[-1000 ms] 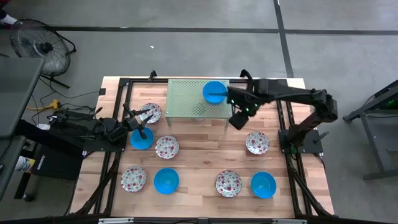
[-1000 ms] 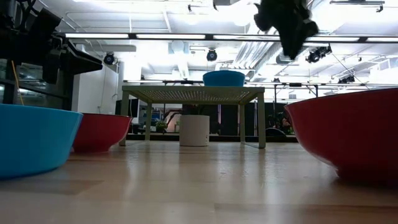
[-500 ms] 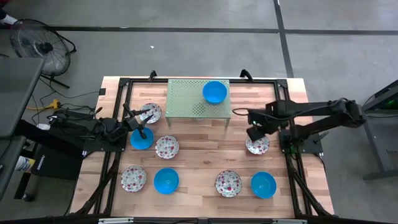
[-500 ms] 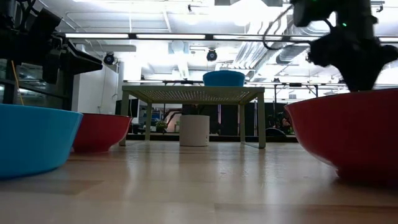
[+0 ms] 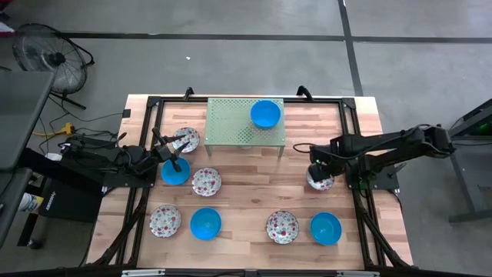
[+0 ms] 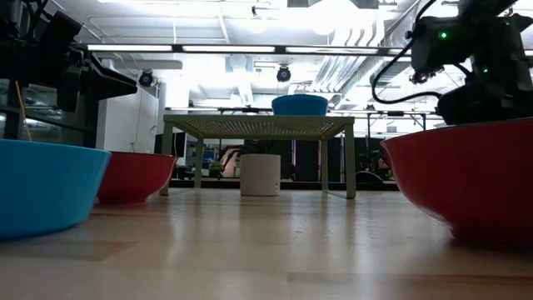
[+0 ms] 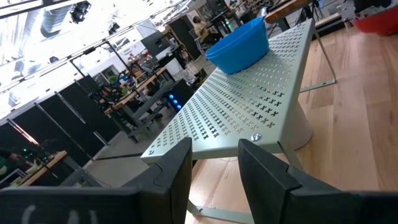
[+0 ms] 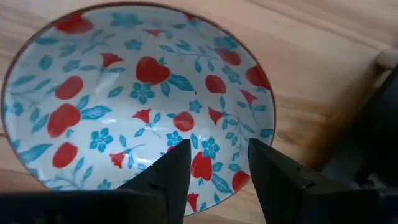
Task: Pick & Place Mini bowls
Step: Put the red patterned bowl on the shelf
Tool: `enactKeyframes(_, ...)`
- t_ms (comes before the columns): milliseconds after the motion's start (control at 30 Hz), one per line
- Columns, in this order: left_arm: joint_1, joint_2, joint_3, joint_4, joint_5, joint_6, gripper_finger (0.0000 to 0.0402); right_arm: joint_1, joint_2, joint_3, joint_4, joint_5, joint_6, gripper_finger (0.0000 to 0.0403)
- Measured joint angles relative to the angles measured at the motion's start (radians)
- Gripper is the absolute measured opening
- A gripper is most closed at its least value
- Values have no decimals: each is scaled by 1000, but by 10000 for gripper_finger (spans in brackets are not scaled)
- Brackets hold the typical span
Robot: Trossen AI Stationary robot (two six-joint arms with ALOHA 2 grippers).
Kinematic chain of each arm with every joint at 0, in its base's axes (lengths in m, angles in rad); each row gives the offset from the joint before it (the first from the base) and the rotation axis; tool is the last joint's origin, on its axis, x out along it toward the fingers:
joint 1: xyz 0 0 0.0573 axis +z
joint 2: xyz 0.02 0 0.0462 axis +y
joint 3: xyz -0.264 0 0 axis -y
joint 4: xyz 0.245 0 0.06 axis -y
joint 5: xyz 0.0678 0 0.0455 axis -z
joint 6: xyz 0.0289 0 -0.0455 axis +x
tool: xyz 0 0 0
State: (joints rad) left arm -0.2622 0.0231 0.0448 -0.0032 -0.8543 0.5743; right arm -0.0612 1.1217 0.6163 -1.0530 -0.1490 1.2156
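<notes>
The right gripper (image 8: 214, 165) hovers with fingers spread directly over a floral bowl (image 8: 137, 93), empty, its far rim beyond the fingertips, on the wooden table (image 5: 254, 196) near the right frame rail. The left gripper (image 7: 214, 165), fingers also spread and holding nothing, points at the pale green rack (image 7: 249, 106), where one blue bowl (image 7: 239, 46) sits ahead of the fingertips. Other blue and floral bowls lie scattered on the boards; a fan (image 5: 46, 58) stands on the grey floor
</notes>
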Motion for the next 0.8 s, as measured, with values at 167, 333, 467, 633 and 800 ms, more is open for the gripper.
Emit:
enactKeyframes(167, 0, 0, 0, 0, 0, 0, 127, 0, 0, 12, 22, 1, -9, 145)
enactKeyframes(333, 0, 0, 0, 0, 0, 0, 127, 0, 0, 34, 22, 0, -28, 145)
enactKeyframes(467, 0, 0, 0, 0, 0, 0, 127, -5, 0, 68, -8, 15, -45, 145)
enactKeyframes(633, 0, 0, 0, 0, 0, 0, 127, -27, -7, 74, -97, 46, -51, 145)
enactKeyframes(800, 0, 0, 0, 0, 0, 0, 127, -48, -34, 74, -105, 69, -39, 145)
